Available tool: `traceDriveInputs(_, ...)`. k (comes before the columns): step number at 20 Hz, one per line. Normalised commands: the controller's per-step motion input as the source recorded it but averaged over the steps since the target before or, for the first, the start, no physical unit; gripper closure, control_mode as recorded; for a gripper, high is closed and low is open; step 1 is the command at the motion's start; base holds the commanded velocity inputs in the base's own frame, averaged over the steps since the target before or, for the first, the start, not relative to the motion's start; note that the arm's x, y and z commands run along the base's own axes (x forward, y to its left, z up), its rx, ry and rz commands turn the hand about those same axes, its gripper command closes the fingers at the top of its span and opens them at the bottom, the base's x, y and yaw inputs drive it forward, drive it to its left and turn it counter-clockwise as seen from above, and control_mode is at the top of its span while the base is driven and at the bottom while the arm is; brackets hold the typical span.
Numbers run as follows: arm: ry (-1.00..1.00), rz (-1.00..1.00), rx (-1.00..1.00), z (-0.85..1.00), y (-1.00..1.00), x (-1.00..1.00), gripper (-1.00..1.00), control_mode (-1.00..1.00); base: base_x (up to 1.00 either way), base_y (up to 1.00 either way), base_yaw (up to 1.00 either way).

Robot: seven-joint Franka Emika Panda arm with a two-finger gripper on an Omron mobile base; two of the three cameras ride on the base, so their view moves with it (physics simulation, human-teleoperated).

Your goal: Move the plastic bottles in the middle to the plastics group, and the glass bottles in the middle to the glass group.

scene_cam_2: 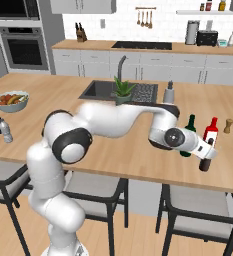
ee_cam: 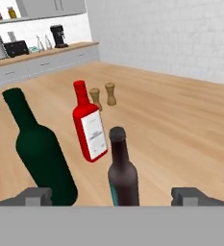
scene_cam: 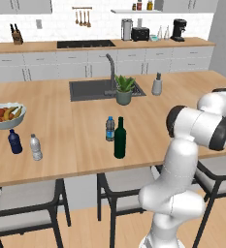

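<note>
**Now: claw wide open at the brown bottle, right end of counter**

Left end of the counter (scene_cam: 61, 145): fruit bowl (scene_cam: 7, 116), then the plastics group near the front edge, navy bottle (scene_cam: 15, 142) with the silvery-clear bottle (scene_cam: 35, 147) just beside it on the right.

Middle: blue-capped water bottle (scene_cam: 110, 129) and tall green wine bottle (scene_cam: 120, 138) side by side, upright, in front of the sink (scene_cam: 90, 89) and potted plant (scene_cam: 124, 90).

Right end: glass group, second green wine bottle (scene_cam_2: 189, 135) with the red bottle (scene_cam_2: 211, 131) to its right. Brown bottle (scene_cam_2: 206, 161) stands upright just nearer than the red one.

Claw (ee_cam: 112, 196) is at the brown bottle, fingers spread wide either side of it, clear of the glass, gripping nothing. Two small wooden shakers (ee_cam: 103, 95) sit beyond the red bottle.
</note>
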Motion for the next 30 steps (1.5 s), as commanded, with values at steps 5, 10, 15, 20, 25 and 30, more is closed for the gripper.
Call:
traceDriveInputs(5,0.01,0.0,0.0,0.9,0.4,-0.38,-1.0,-1.0,0.0,0.0,0.0)
traceDriveInputs(10,0.05,0.02,0.0,0.91,0.61,-0.26,-1.0,-1.0,0.0,0.0,0.0)
traceDriveInputs(15,0.03,0.06,0.0,0.61,0.76,-0.32,-1.0,-1.0,0.0,0.0,0.0)
traceDriveInputs(20,0.11,0.15,0.04,0.84,0.56,-0.16,-1.0,-1.0,0.0,0.0,0.0)
traceDriveInputs(25,0.19,0.13,0.02,0.64,0.6,-0.54,-1.0,-1.0,0.0,0.0,0.0)
traceDriveInputs(30,0.13,0.17,0.0,0.31,0.73,-0.76,-1.0,-1.0,0.0,0.0,0.0)
